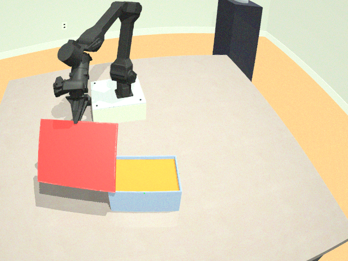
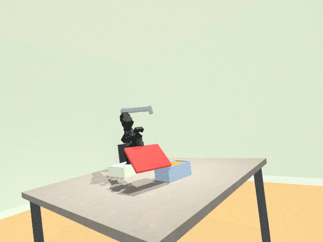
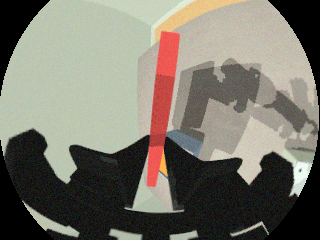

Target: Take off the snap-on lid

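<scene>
The red lid (image 1: 77, 157) (image 2: 148, 158) (image 3: 164, 90) hangs in the air, tilted, its edge at my gripper raised and its far edge lower. It is left of the storage box in the top view, its right side overlapping the box's left end in that view. My gripper (image 1: 75, 122) (image 2: 142, 145) (image 3: 157, 138) is shut on the lid's raised edge. The light blue storage box (image 1: 145, 202) (image 2: 179, 172) stands upright on the table, open, with a yellow-orange inside (image 1: 147, 174). Its left end is partly hidden by the lid in the top view.
The arm's white base block (image 1: 119, 112) (image 2: 118, 172) stands on the table (image 1: 224, 140) (image 2: 182, 205) behind the lid and box. A dark pillar (image 1: 236, 33) stands beyond the table's back edge. Shadows of the lid and arm fall on the table left of the box.
</scene>
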{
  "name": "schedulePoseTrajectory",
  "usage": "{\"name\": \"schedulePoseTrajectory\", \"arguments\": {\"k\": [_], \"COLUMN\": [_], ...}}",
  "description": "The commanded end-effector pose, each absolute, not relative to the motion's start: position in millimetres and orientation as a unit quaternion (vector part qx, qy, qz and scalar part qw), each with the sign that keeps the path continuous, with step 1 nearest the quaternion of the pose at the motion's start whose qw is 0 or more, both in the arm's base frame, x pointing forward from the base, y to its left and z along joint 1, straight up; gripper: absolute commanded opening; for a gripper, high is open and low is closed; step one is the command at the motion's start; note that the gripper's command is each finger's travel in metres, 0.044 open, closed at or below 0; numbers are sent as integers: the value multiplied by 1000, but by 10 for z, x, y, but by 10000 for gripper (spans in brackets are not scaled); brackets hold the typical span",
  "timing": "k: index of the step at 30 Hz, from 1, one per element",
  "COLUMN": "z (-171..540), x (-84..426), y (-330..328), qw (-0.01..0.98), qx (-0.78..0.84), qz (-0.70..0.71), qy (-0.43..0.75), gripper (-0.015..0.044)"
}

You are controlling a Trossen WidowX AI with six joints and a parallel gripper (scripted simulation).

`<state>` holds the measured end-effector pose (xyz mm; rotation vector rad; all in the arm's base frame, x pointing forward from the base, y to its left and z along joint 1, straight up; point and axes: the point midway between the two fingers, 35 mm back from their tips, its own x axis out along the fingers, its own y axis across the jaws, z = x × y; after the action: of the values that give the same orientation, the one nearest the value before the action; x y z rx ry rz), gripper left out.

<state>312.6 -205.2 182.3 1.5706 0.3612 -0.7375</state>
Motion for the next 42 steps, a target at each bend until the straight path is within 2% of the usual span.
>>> {"name": "schedulePoseTrajectory", "arguments": {"k": [1, 42], "z": [1918, 1934], "x": [3126, 2822], "y": [-2132, -2892], "qw": [641, 643], "qx": [684, 682], "qz": [-314, -315], "qy": [151, 151], "gripper": [0, 0]}}
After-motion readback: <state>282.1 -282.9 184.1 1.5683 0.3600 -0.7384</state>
